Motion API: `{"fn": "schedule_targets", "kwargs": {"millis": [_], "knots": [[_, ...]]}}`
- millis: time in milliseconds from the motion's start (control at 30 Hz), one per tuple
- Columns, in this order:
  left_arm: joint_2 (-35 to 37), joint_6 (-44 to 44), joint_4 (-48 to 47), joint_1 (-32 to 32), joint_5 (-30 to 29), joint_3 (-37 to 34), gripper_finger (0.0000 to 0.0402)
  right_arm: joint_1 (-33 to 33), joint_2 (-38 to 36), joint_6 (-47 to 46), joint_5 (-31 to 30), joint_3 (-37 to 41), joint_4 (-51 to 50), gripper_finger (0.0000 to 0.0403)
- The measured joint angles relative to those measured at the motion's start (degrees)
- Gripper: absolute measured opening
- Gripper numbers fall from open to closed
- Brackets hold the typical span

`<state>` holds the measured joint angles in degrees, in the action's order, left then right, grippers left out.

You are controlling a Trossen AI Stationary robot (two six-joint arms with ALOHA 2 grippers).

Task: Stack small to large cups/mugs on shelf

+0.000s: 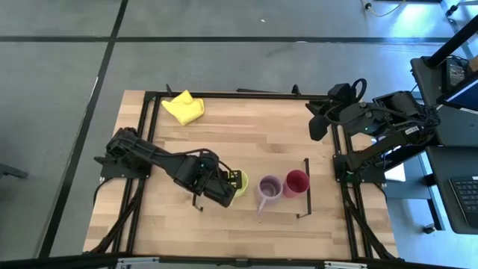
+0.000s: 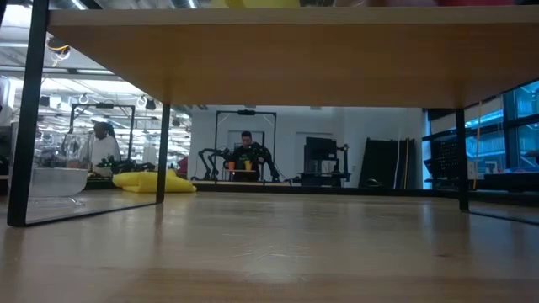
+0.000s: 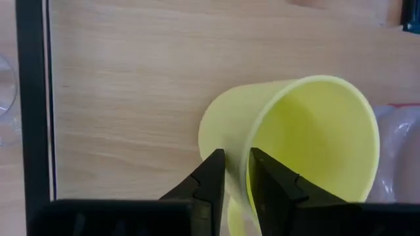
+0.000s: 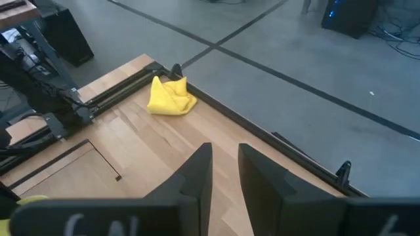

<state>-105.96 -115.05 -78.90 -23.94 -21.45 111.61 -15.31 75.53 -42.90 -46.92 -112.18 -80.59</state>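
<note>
Grey concrete floor surrounds the light-wood table (image 1: 246, 142). On the shelf (image 1: 254, 213) stand three vessels in a row: a yellow-green mug (image 1: 237, 181), a purple mug (image 1: 269, 187) beside it, and a red cup (image 1: 296, 182) touching the purple one. A clear glass (image 3: 5, 92) shows beyond the shelf's black frame. The left claw (image 3: 236, 180) pinches the yellow-green mug's wall, tilting it. The right claw (image 4: 224, 174) hovers, narrowly spread, at the table's far right corner. One yellow cloth (image 1: 184, 107) lies far-left. No writing is readable.
</note>
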Motion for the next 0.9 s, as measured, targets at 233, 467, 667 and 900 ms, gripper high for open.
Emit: {"fn": "schedule_targets", "kwargs": {"millis": [233,467,667,900], "knots": [[2.89,0.11,-0.02,-2.43,-3.7,0.02,0.0065,0.0,0.02,1.32,0.46,0.0,0.34,0.0076],[5.43,1.3,-5.46,-5.67,-11.06,0.04,0.0065,-1.63,1.42,6.83,7.08,-0.02,5.64,0.0076],[5.63,4.39,-11.15,-6.37,-12.09,-0.87,0.0066,-6.96,7.08,13.69,18.78,-0.02,15.54,0.0076],[6.14,12.78,-11.08,-4.73,-15.9,-0.85,0.0066,-11.94,14.81,9.64,26.59,0.0,16.25,0.0076]]}}
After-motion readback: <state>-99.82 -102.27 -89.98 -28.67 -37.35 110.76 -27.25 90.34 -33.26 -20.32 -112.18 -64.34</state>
